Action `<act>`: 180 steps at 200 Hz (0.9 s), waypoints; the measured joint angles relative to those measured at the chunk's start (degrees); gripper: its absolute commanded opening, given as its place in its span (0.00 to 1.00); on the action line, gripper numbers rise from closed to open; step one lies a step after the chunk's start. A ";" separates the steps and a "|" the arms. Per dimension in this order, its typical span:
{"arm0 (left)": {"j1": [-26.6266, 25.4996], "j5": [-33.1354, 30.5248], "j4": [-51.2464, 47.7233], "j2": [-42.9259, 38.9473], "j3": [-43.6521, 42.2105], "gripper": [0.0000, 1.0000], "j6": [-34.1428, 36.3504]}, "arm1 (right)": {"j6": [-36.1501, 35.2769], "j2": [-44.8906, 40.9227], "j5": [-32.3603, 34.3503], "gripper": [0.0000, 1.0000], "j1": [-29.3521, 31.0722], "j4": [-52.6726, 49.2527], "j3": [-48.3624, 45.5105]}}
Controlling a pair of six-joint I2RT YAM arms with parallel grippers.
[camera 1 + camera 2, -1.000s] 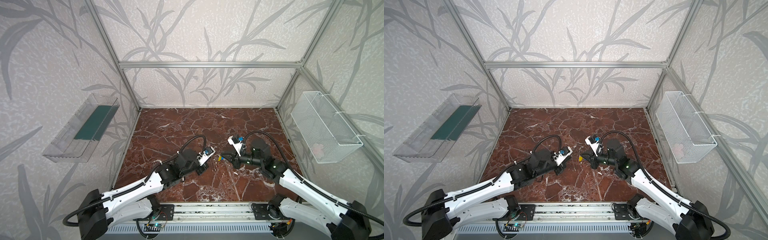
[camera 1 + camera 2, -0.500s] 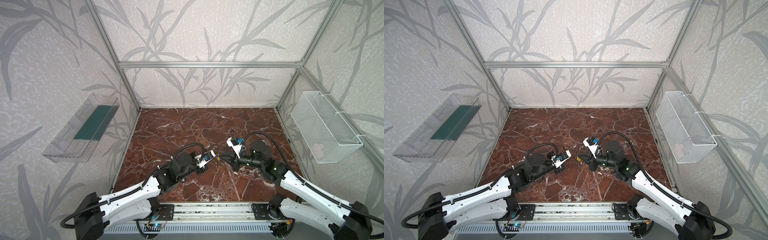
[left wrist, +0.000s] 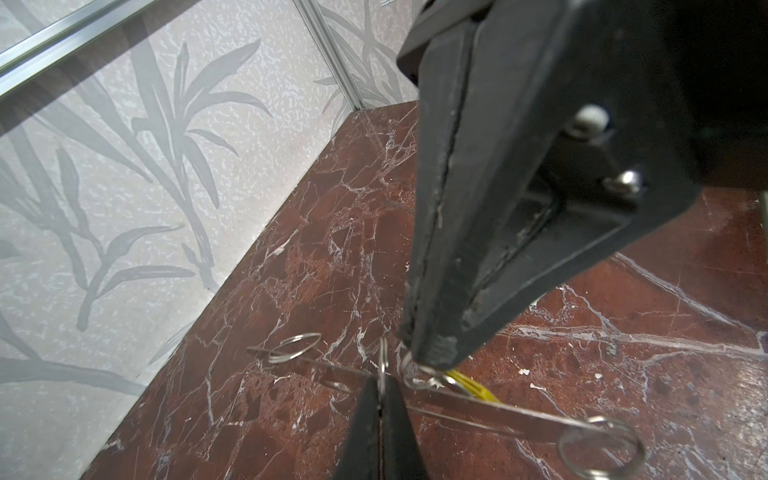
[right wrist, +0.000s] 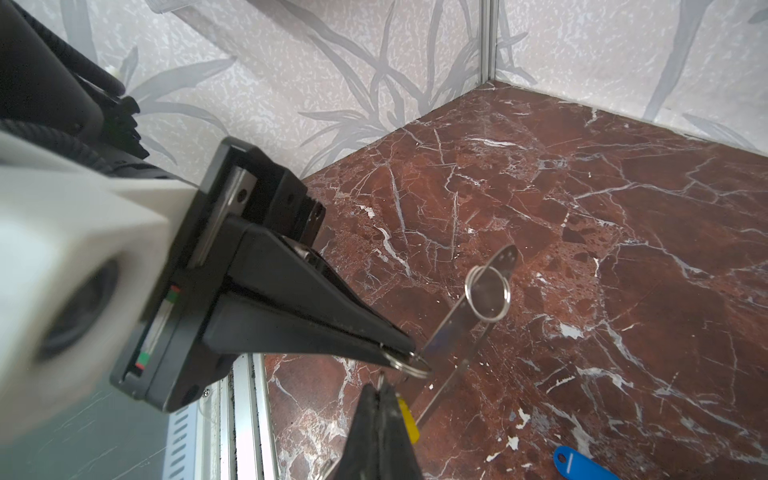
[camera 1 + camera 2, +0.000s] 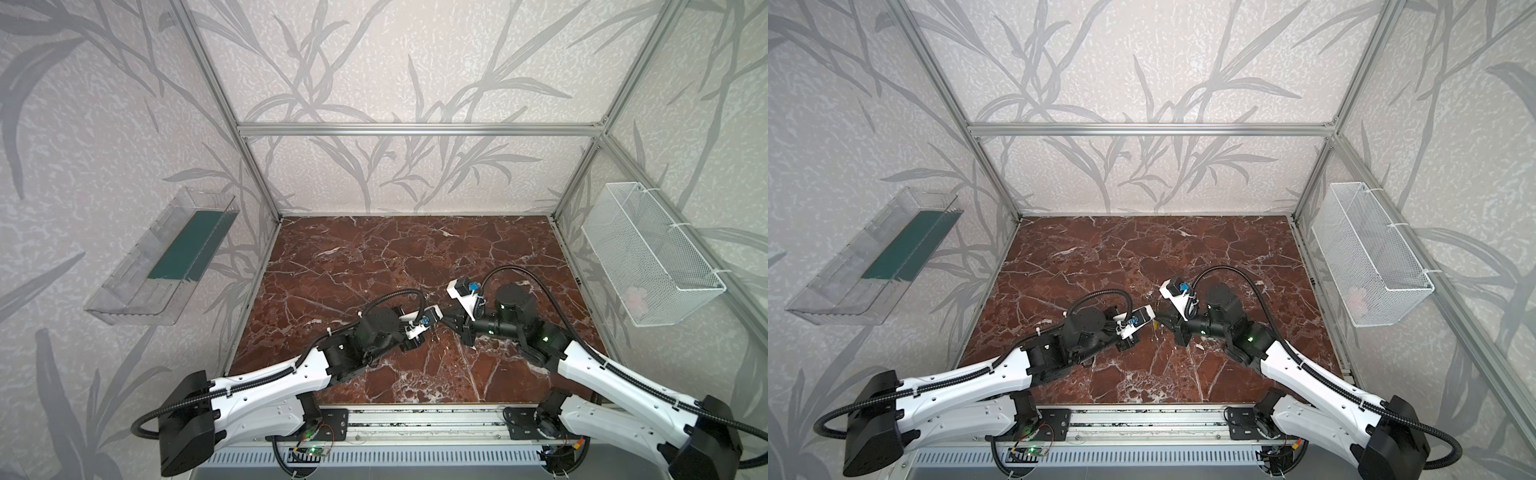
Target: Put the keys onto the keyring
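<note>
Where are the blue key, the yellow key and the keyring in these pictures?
blue key [image 4: 582, 465], right wrist view, on its blue plastic tag.
yellow key [image 4: 410, 420], right wrist view, on its yellow tag.
keyring [image 4: 506, 259], right wrist view, on the plate's end with small holes.

The keyring, a flat grey metal plate with small holes along its end [image 4: 455, 320], is tilted and looks almost edge-on in the left wrist view [image 3: 498, 417]; whether it touches the floor cannot be told; a round steel split ring [image 4: 488, 297] threads it near the holed end; another ring at its middle is pinched in the tips of the left gripper [image 4: 409, 356]; the yellow key, a small yellow plastic tag [image 3: 473, 386] on a thin wire ring, hangs just beside the plate, its ring pinched by the right gripper [image 3: 436, 358]; the blue key, a blue plastic tag with a hole at one end [image 4: 582, 463], lies flat on the red marble floor [image 4: 623, 187], apart from the plate
</note>
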 measured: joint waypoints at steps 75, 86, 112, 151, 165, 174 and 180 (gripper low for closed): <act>-0.79 -0.83 -1.62 1.40 1.01 0.00 0.04 | -0.39 -0.07 2.89 0.00 0.20 -0.42 0.00; -0.79 -0.83 -1.62 1.36 1.01 0.00 0.02 | -0.44 -0.07 3.26 0.00 0.20 -0.61 0.00; -0.81 -0.85 -1.66 1.09 1.01 0.00 0.02 | -0.52 -0.17 3.80 0.00 0.20 -0.87 0.00; -0.92 -0.70 -1.92 0.96 1.01 0.00 -0.02 | -0.61 -0.24 4.33 0.00 0.20 -0.96 0.00; -0.94 -0.57 -2.08 0.96 1.03 0.00 -0.04 | -0.61 -0.28 4.57 0.00 0.22 -1.14 0.00; -0.96 -0.42 -2.19 0.96 1.03 0.00 -0.07 | -0.61 -0.35 4.70 0.00 0.26 -1.31 0.00; -0.98 -0.35 -2.25 0.96 1.03 0.00 -0.11 | -0.61 -0.37 4.76 0.00 0.26 -1.38 0.00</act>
